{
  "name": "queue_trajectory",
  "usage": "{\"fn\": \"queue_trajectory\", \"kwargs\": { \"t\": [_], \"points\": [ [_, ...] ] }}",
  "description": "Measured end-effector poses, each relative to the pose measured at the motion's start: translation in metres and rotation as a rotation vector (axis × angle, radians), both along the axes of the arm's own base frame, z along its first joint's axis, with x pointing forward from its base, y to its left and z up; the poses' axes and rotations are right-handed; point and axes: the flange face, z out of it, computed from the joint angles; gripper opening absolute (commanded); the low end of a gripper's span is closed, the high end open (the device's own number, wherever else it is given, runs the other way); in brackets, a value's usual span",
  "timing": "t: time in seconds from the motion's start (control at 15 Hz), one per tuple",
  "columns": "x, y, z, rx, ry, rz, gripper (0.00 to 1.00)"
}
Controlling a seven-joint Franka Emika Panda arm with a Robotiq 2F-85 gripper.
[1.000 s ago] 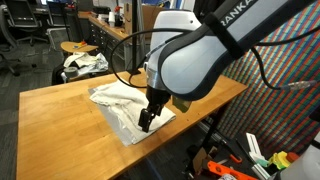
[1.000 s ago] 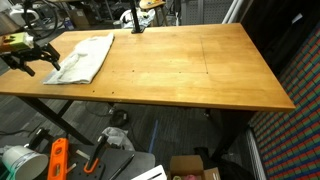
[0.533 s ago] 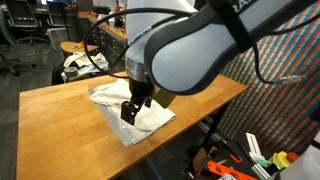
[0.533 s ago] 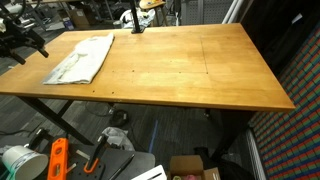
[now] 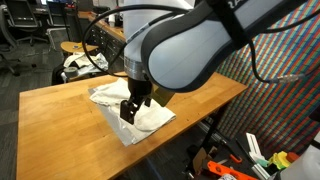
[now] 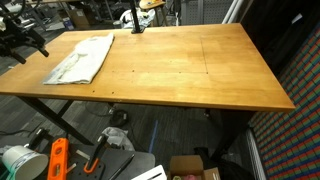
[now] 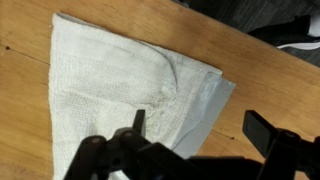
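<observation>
In an exterior view, the camera sits low and close beside the bulky white-and-black robot arm. The arm fills the upper frame, and the view faces across one corner of the light-brown wooden worktop towards the room behind. In an exterior view from higher and further off, the worktop lies lengthwise below. The wrist view looks steeply down from very near, with the black claw along its bottom edge. All three share the flat white cloth, seen at the left end as the cloth and close up as the cloth.
</observation>
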Motion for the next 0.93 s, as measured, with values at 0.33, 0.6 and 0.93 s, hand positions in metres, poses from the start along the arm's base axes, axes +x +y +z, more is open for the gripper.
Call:
{"fn": "queue_trajectory", "kwargs": {
  "t": [0.33,0.6,0.93],
  "points": [
    [-0.004,0.013,0.003,-0.084,0.072,0.009,1.00],
    [0.006,0.041,0.002,-0.071,0.181,0.042,1.00],
    [0.037,0.048,-0.025,0.015,0.204,0.004,1.00]
  ]
}}
